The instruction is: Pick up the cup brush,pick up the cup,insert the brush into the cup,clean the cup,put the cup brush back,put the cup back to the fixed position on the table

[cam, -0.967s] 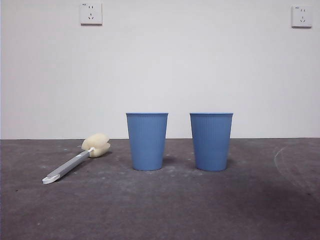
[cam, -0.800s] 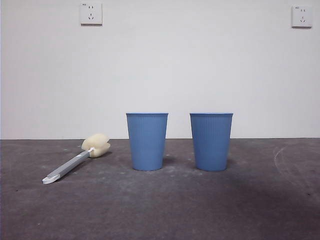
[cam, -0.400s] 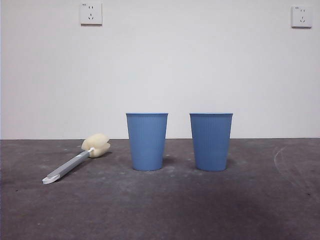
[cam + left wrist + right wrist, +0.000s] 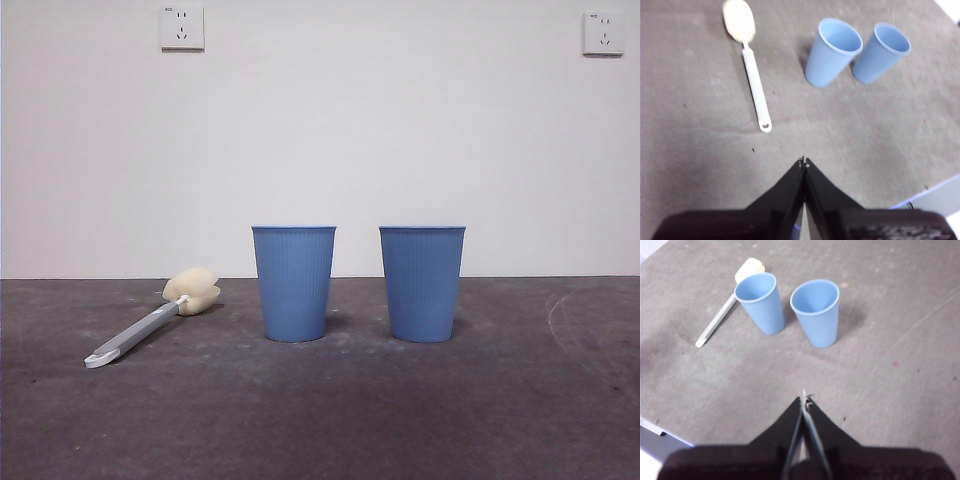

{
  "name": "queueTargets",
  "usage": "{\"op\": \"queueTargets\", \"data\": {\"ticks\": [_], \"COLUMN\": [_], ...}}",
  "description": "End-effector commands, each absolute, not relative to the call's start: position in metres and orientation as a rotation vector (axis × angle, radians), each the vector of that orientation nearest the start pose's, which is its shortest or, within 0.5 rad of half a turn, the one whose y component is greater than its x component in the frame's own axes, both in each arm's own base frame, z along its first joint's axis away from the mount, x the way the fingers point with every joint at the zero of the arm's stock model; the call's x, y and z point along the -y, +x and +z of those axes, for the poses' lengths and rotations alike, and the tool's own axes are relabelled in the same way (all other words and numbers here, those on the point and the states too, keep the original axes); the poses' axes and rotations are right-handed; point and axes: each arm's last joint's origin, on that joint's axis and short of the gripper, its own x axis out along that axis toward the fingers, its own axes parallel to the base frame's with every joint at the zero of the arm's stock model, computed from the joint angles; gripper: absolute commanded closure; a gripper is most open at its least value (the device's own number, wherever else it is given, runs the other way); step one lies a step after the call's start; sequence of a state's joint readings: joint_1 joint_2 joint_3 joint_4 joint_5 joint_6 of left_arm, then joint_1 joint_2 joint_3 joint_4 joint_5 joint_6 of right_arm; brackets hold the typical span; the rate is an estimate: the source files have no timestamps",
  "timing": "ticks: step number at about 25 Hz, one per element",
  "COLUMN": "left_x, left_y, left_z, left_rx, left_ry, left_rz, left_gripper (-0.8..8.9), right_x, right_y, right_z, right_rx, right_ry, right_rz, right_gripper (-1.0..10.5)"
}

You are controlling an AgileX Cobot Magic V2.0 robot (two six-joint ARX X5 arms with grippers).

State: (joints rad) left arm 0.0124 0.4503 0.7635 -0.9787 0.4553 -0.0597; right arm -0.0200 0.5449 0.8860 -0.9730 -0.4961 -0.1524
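Cup brush (image 4: 152, 325) lies flat at lower left of the front view, ungrasped. Left gripper (image 4: 803, 162) and right gripper (image 4: 803, 399) hang closed, empty. Recommend opening the left, straddling the grey handle mid-length.

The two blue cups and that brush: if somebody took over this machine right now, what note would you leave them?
Left gripper: shut, holding nothing, above the table, short of the cup brush.
Right gripper: shut, holding nothing, short of the cups.
Cup brush lies flat, sponge head toward the wall, beside the left-hand cup.
Right-hand cup stands upright next to it; the two are apart.
Done: nothing.
Left: pick up brush and a cup, insert, clean, put both back.
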Motion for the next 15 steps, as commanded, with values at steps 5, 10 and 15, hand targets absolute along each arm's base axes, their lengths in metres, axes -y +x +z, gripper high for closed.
{"op": "queueTargets", "data": {"ticks": [5,10,15], "left_x": [0.016,0.017,0.017], "left_y": [0.078,0.086,0.105], "left_z": [0.295,0.311,0.323], "left_rx": [-0.697,-0.691,-0.725], "left_ry": [-0.222,-0.228,-0.224], "left_rz": [-0.513,-0.531,-0.534], "left_gripper": [6.83,1.81,1.82], "right_x": [-0.013,-0.014,-0.014], "right_y": [0.088,0.087,0.087], "right_z": [0.325,0.325,0.325], "right_rx": [-0.602,-0.609,-0.609], "right_ry": [0.034,0.064,0.065], "right_rz": [0.551,0.553,0.553], "right_gripper": [7.6,3.5,3.5]}}
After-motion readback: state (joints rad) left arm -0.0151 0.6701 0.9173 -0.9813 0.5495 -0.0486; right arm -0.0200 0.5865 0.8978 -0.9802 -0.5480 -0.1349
